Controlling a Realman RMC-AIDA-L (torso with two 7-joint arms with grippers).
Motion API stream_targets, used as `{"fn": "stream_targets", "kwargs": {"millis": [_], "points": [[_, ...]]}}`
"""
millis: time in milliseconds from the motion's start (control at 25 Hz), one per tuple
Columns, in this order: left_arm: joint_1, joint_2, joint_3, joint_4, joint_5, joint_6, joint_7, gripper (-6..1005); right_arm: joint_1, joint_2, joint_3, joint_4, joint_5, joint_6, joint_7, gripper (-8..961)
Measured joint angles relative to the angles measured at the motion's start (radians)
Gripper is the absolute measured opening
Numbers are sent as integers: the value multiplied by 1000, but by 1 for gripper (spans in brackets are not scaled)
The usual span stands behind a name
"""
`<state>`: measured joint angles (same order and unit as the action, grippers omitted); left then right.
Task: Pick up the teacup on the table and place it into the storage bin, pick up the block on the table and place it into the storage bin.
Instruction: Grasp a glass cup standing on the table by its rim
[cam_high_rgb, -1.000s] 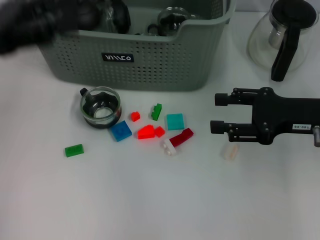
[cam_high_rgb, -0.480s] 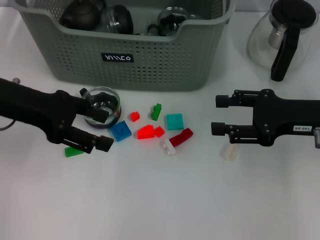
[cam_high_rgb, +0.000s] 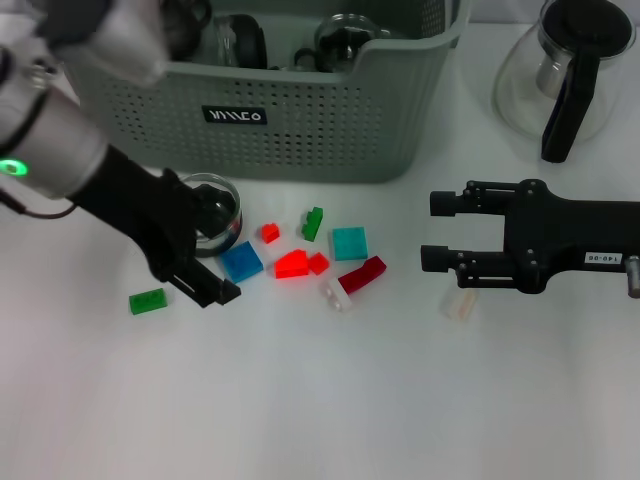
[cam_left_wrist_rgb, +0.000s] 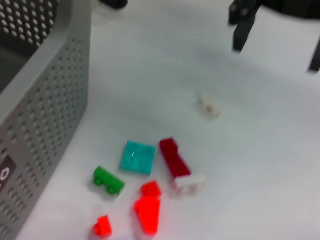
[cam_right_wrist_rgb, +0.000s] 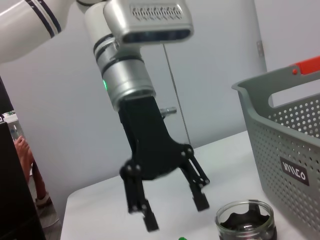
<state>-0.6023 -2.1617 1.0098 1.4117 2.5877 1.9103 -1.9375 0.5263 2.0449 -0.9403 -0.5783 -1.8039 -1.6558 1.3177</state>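
Fingers of the left tool (cam_high_rgb: 205, 255) spread wide, empty, just beside the teacup (cam_high_rgb: 210, 215); right tool (cam_high_rgb: 436, 230) open, idle.

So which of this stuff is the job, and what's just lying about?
Job:
teacup
blocks, e.g. teal block
storage bin
left gripper, open over the teacup

Lying about:
glass carafe
right gripper, open, idle

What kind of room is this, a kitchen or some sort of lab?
Probably a robot test lab, not a kitchen: a bare white table, plain walls, toy blocks scattered beside a glass teacup and a storage bin, and two robot arms at work.
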Motion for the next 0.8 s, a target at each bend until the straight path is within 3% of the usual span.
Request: {"fn": "stream_targets", "kwargs": {"millis": [280,480,800], "points": [[24,-8,200,0,49,-182,-41,820,1,0,3,0,0,-1,0,743],[27,-8,269,-10,88,-259,-75,810,2,0,2,0,0,1,0,743],[27,-6,299,-61,151,-305,-99,795,6,1,1,0,0,-1,0,741]]}}
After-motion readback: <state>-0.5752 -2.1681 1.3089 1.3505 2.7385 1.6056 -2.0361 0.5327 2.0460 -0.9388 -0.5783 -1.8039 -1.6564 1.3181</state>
